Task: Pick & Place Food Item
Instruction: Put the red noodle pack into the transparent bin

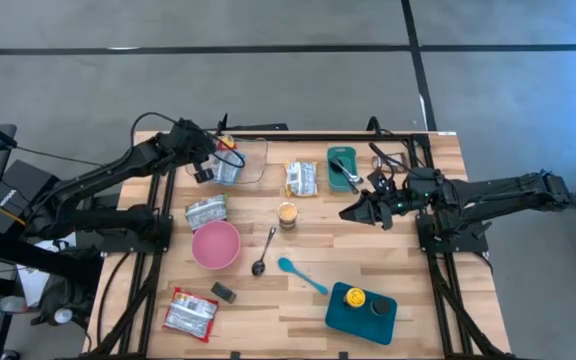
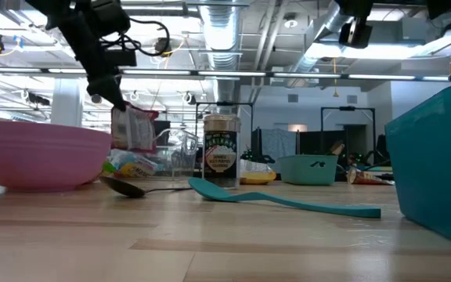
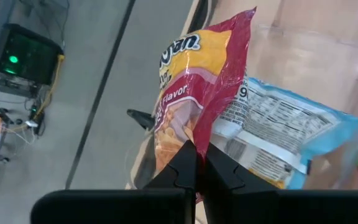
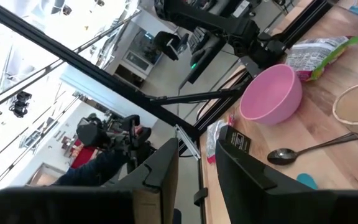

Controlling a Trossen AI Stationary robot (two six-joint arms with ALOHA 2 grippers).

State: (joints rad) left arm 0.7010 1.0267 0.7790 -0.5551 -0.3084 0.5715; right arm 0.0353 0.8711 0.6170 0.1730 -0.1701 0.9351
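1. Red-yellow snack bag [image 3: 194,93] hangs pinched by its edge in left gripper [image 3: 197,171], above clear container [image 1: 251,160].
2. Lower steadily; thin grip could slip.
3. Right gripper [image 1: 353,212] waits mid-table, jaws part open, empty.

Both arms are dark, near-black, built from long slim links with bulkier joint housings, and each rises from a black tubular frame. The left arm [image 1: 118,172] trails black cabling along its links, with a black cable looping at 3 o'clock of its wrist. Its left hand [image 3: 196,167] ends in two matte black, wedge-shaped fingers. The right arm [image 1: 498,190] carries small green lights near its wrist, and the right hand [image 4: 196,163] has two broad, flat black fingers
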